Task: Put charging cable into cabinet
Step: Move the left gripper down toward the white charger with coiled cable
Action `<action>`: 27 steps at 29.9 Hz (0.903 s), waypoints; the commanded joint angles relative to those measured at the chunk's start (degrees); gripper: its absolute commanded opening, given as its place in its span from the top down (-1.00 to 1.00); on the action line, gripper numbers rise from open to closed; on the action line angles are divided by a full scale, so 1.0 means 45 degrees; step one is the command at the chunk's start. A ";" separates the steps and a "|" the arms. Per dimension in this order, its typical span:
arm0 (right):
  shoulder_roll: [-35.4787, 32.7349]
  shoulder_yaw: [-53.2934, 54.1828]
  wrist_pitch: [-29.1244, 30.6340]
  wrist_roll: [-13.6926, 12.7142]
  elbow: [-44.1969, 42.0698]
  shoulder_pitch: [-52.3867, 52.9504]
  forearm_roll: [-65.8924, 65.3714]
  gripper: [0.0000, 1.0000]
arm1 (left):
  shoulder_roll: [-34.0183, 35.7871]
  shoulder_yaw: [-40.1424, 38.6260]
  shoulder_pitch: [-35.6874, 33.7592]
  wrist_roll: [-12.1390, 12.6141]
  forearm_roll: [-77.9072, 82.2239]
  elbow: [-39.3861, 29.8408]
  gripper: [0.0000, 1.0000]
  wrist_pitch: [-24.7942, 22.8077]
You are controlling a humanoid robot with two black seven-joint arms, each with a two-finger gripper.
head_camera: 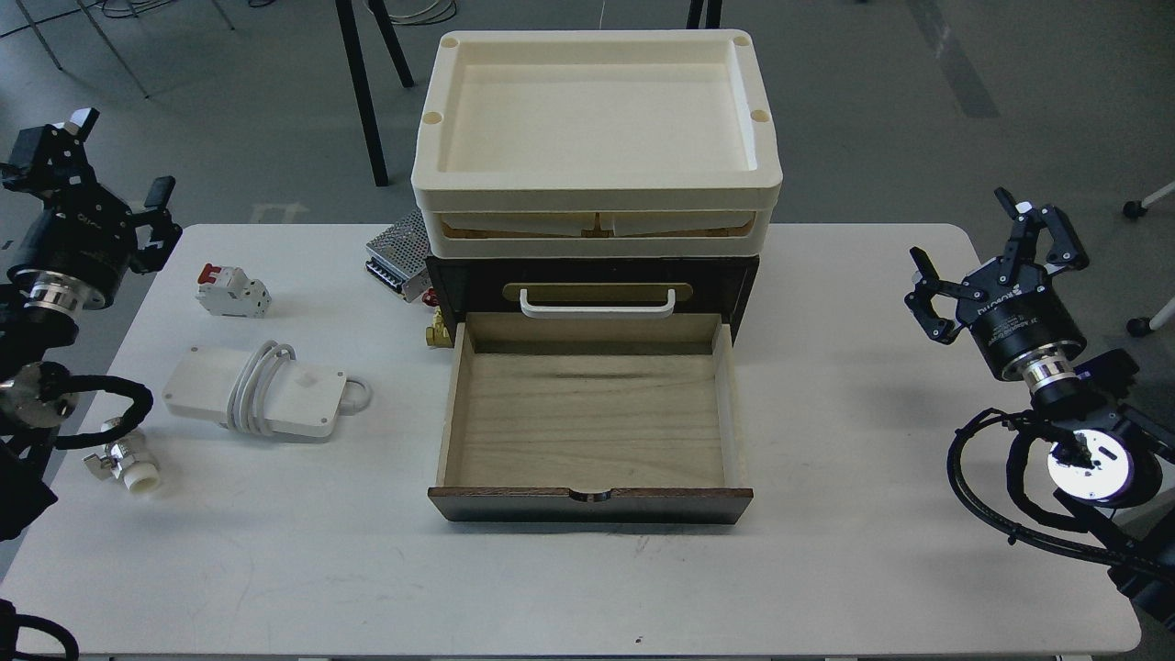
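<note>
The charging cable point(257, 397), a flat white brick with cord coiled round its middle, lies on the table left of the cabinet. The cabinet point(592, 275) is a dark brown chest at table centre. Its lower drawer point(587, 413) is pulled out and its pale wood inside is empty. My left gripper point(87, 161) is open and empty, raised at the far left edge, up and left of the cable. My right gripper point(996, 243) is open and empty at the right edge, far from the cabinet.
Two stacked cream trays point(597, 138) sit on top of the cabinet. A white circuit breaker with red switch point(234, 289), a perforated metal power supply point(397, 250), a small brass fitting point(441, 330) and a white valve part point(124, 464) lie on the white table point(826, 551).
</note>
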 commanded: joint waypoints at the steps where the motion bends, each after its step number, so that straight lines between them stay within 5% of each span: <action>1: 0.0000 0.0000 0.0001 0.0000 0.0008 0.0001 -0.0006 -0.99 | 0.1146 0.0948 -0.0553 0.0004 0.1695 -0.0019 -0.87 0.0418; 9: 0.0000 0.0000 0.0001 0.0000 0.0008 0.0001 -0.0006 -0.99 | 0.2279 0.3058 -0.1532 0.0004 0.5681 -0.0485 -0.68 0.1768; 18: 0.0000 0.0000 0.0001 0.0000 0.0008 0.0001 -0.0006 -0.99 | 0.3940 0.4758 -0.1631 0.0004 0.9685 -0.4957 -0.74 0.2062; 27: 0.0000 -0.0019 0.0001 0.0000 0.0008 0.0001 -0.0006 -0.99 | 0.3921 0.7060 -0.1416 0.0004 1.3302 -0.5585 -0.73 0.4795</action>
